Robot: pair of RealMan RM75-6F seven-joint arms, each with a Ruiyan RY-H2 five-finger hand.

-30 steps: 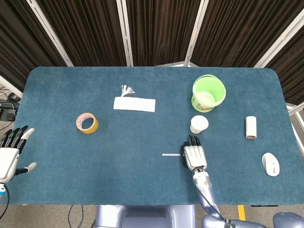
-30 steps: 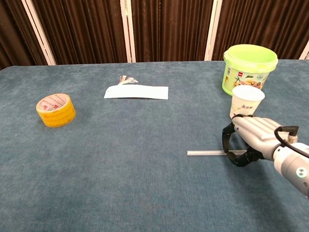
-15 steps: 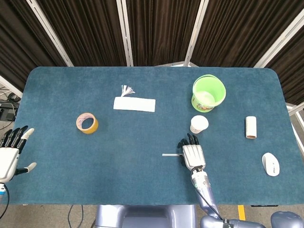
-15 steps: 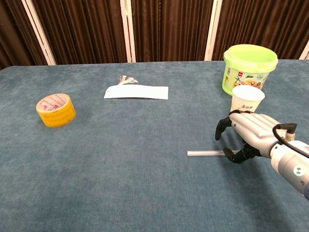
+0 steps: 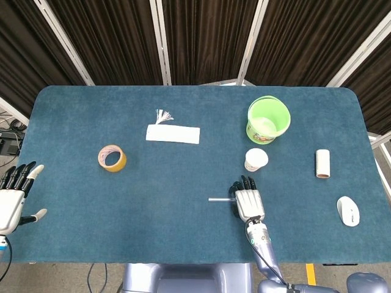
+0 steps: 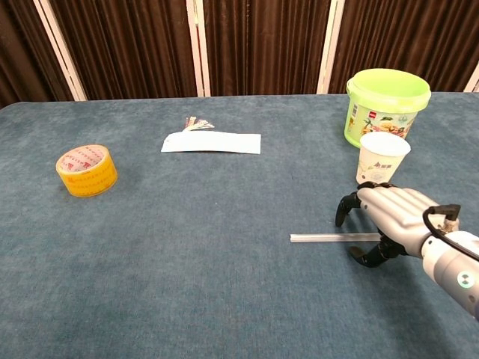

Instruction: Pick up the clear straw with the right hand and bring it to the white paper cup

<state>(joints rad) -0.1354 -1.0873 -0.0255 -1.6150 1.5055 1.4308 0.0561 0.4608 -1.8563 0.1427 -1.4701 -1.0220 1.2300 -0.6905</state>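
Observation:
The clear straw (image 6: 322,238) lies flat on the blue table, also seen in the head view (image 5: 217,199). My right hand (image 6: 389,221) hovers over its right end, with the fingers arched on the far side and the thumb on the near side. The straw shows between them and is not gripped. Just beyond the right hand (image 5: 248,202) the white paper cup (image 6: 382,157) stands upright, visible in the head view (image 5: 255,160). My left hand (image 5: 13,195) hangs at the table's left edge with its fingers spread and nothing in it.
A green bucket (image 6: 386,105) stands behind the cup. A yellow tape roll (image 5: 112,158) and a flat white packet (image 5: 173,133) lie to the left. A cardboard tube (image 5: 322,163) and a white mouse (image 5: 348,211) lie at the right.
The right hand's fingers and thumb, curled around the straw's end a second ago, have spread apart and the hand has drawn back slightly. The straw has not moved.

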